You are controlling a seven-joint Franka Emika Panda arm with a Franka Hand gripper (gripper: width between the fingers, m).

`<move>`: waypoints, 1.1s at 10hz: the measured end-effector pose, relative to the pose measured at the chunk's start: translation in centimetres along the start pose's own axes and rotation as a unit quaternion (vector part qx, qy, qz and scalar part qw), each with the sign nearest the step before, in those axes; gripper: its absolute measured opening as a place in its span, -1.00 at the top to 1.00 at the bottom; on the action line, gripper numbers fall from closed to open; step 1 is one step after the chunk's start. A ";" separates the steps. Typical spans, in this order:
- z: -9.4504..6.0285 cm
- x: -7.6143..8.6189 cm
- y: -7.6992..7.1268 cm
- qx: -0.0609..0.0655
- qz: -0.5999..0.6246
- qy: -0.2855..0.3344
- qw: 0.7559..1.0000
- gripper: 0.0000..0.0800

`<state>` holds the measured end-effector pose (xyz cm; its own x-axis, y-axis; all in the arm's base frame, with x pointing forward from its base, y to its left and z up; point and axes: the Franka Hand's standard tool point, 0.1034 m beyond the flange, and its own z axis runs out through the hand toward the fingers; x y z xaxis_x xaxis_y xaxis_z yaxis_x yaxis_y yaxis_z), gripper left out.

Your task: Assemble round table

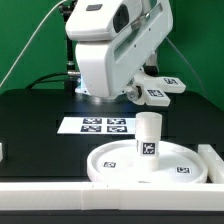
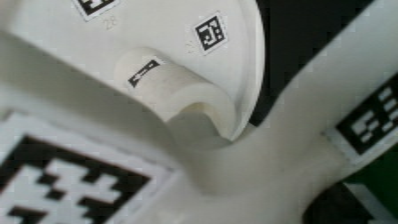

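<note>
While the leg [image 1: 148, 135] stands upright on the round disc [image 1: 112, 166], your pincer [image 1: 136, 90] holds the cross-shaped piece [image 1: 160, 88], lifted above the table. Keep your grip and lift level.

- We see the white robot arm [image 1: 108, 50] looming over the back of the black table [image 1: 35, 125], its lower end just behind the marker board [image 1: 101, 125].
- The large rimmed round disc [image 1: 130, 172] lies flat near the front, with square tags on its face.
- The short cylinder leg [image 1: 149, 135] stands upright on the disc, near its middle, with a tag on its side towards us.
- The cross-shaped piece [image 1: 160, 90] is held up farther back, towards the exterior view's right, just beside the arm.
- A long white bar [image 1: 40, 192] runs along the front, just before the disc.
</note>
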<state>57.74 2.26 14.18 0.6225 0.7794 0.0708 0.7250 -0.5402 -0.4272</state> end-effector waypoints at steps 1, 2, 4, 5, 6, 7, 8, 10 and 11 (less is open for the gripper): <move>0.0 0.0 0.0 0.000 0.000 0.000 1.000 -0.15; 0.0 -0.1 0.1 0.000 0.000 0.000 1.000 -0.15; 0.1 -0.1 0.0 0.001 0.002 -0.001 1.000 -0.15; 0.8 0.4 -0.5 0.006 0.014 -0.003 1.000 -0.15; 1.1 0.9 -0.8 0.009 0.012 -0.004 1.000 -0.15; 1.2 0.9 -0.8 0.010 0.012 -0.004 1.000 -0.15; 1.2 0.8 -0.7 0.010 0.013 -0.004 1.000 -0.15; 1.2 0.8 -0.7 0.010 0.013 -0.004 1.000 -0.15; 1.3 0.7 -0.7 0.010 0.014 -0.004 1.000 -0.15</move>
<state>57.34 3.61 13.35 0.6397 0.7669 0.0513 0.7014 -0.5551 -0.4472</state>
